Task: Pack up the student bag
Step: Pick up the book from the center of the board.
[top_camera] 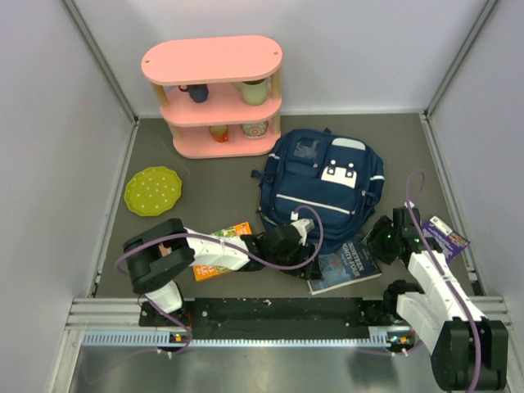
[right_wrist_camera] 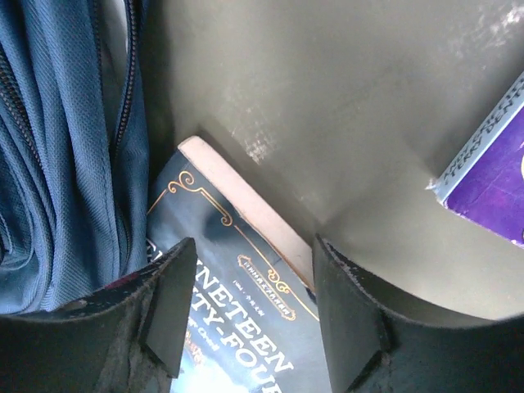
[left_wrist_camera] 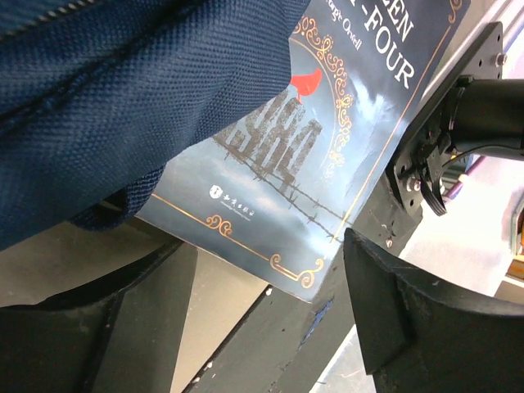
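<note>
The left gripper (left_wrist_camera: 266, 270) has its fingers spread apart with nothing between them. It sits low over the near edge of the bench, close to the middle. Just past its fingertips is the near corner of a dark-blue paperback (left_wrist_camera: 303, 180), whose cover shows parts of the title "Nineteen Eighty-Four". That corner lies just short of the black rail (left_wrist_camera: 270, 344) along the near edge. The navy fabric of the student bag (left_wrist_camera: 123, 98) lies over the left part of the cover.

The right gripper (right_wrist_camera: 254, 254) is also parted and grips nothing. It hangs over the same paperback at its far end. A zipped fold of the bag presses against the book's left side. A purple book (right_wrist_camera: 491, 188) lies apart on the grey bench surface (right_wrist_camera: 344, 98), towards the right edge.

From above, the student bag lies flat, front up, right of the bench's middle. Its near edge meets the paperback, and both grippers are close to that edge. An orange book (top_camera: 223, 239) lies under the left arm, towards the near-left corner. A round green plate (top_camera: 153, 191) rests near the left edge. A pink three-tier shelf (top_camera: 214, 61) stands against the far edge, left of centre, holding a few cups and a bowl.
</note>
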